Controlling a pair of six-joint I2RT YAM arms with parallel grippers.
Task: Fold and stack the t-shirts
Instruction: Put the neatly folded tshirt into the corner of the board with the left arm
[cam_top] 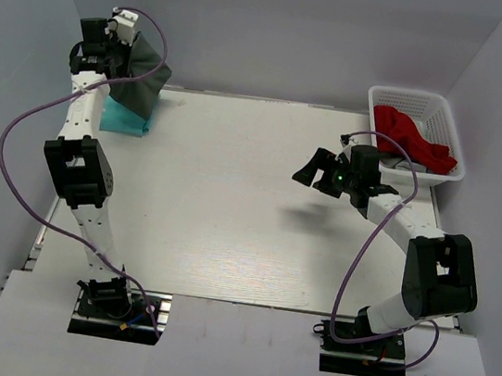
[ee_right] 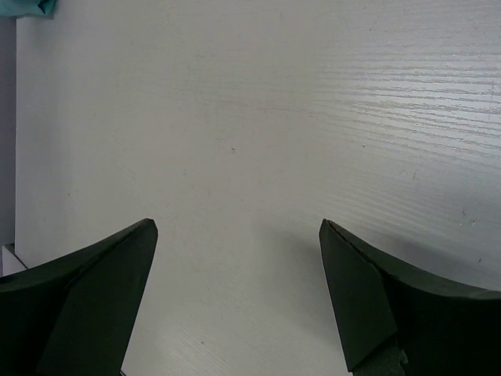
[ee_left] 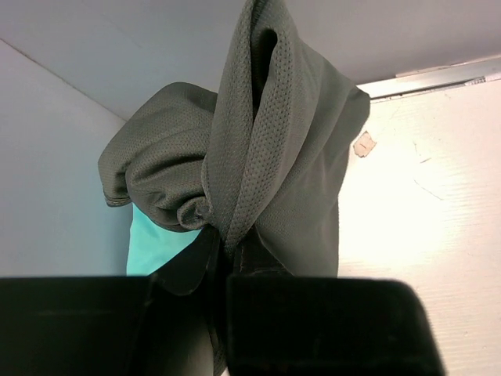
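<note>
the left arm (cam_top: 77, 164) reached up into the far left corner, wrist raised above the surface (cam_top: 229, 213). the left jaws were clamped on a bunched fold of the grey t-shirt (ee_left: 274, 157), which hung from them in a loose crumple. directly beneath it the teal t-shirt (cam_top: 126, 120) lay folded against the left wall; whether the two cloths touched could not be told. the right arm (cam_top: 427, 269) bent inward over the right of the surface, the right jaws spread wide above bare surface, well apart from both shirts. behind it a white basket (cam_top: 412, 97) held a red garment (cam_top: 412, 141).
</note>
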